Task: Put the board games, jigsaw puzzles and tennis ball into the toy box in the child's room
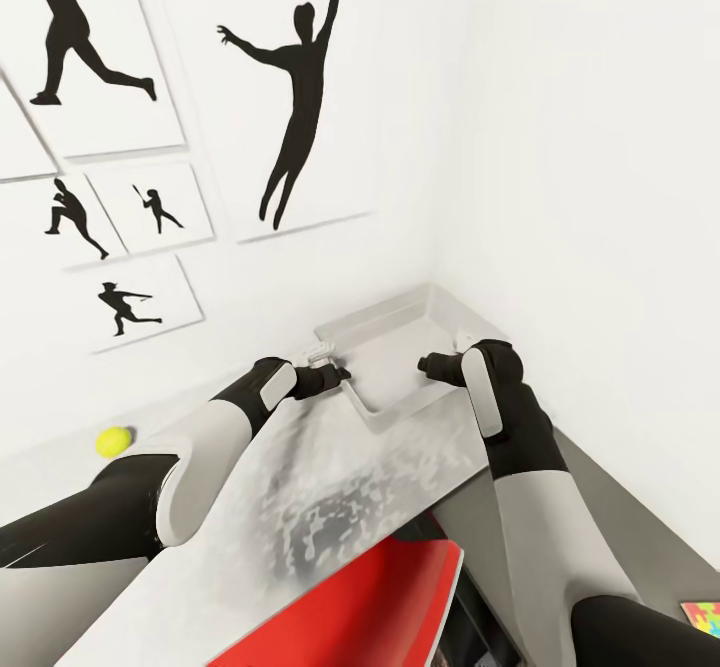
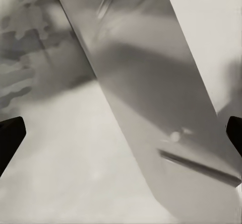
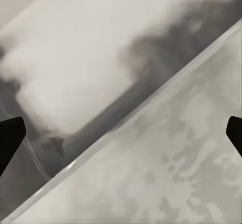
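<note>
While both spread grippers, left | right, flank it | toy box between them.

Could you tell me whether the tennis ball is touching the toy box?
Apart. In the head view the tennis ball lies by the wall, with the left arm between it and the toy box.

both arms reach toward the toy box, which stands in the corner where two white walls meet. the left gripper is at the box's near left rim, the right gripper over its near edge. a tennis ball lies well to the left. a red board game shows low in front, a puzzle at the lower right edge. silhouette posters hang on the wall.
</note>
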Controlling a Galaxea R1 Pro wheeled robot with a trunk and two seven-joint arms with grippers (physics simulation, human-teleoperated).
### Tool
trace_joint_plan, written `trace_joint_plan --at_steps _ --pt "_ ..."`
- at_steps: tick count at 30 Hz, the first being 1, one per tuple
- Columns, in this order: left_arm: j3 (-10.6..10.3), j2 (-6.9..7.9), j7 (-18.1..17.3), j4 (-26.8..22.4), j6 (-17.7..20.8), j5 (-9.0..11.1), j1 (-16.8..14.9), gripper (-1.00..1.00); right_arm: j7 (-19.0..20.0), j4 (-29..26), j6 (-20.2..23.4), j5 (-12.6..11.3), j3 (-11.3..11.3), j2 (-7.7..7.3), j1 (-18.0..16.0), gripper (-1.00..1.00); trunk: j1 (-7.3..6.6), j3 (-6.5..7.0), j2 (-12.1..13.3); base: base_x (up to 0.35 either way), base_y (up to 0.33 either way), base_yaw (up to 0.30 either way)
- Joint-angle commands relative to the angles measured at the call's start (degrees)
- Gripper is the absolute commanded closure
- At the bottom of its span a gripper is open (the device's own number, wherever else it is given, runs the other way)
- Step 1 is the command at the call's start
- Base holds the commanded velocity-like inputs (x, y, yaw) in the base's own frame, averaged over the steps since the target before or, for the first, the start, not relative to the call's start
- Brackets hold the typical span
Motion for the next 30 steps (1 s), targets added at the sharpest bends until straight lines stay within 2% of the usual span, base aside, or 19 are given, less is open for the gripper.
trace_joint_plan --at_steps 1,10,15,22,30 --pt "0.48 -0.02 -0.1 -0.07 0.33 -0.21 -0.04 -1.0 -0.51 -0.03 0.12 -0.6 -0.09 0.04 -0.06 -1.0 0.03 -0.2 -0.12 0.0 0.0 0.0" --pt "0.52 -0.02 -0.12 -0.1 0.33 -0.21 -0.04 -1.0 -0.38 0.44 0.06 -0.52 -0.05 0.04 -0.01 -1.0 0.03 -1.01 -0.12 0.0 0.0 0.0" --pt "0.53 -0.02 -0.31 -0.09 0.33 -0.21 -0.04 -1.0 -0.37 2.03 -0.02 -0.51 0.0 0.04 -0.06 -1.0 0.03 -1.09 -0.12 0.0 0.0 0.0" --pt "0.53 -0.02 -2.49 -0.09 0.33 -0.21 -0.04 -1.0 -0.41 6.78 -1.71 -0.49 -0.16 0.04 -0.07 -1.0 0.03 -1.1 -0.12 0.0 0.0 0.0" --pt "0.53 -0.02 -2.91 -0.13 0.34 -0.21 -0.04 -1.0 -0.39 7.36 -2.61 -0.42 -0.12 0.04 -0.09 -1.0 0.03 -1.13 -0.12 0.0 0.0 0.0"
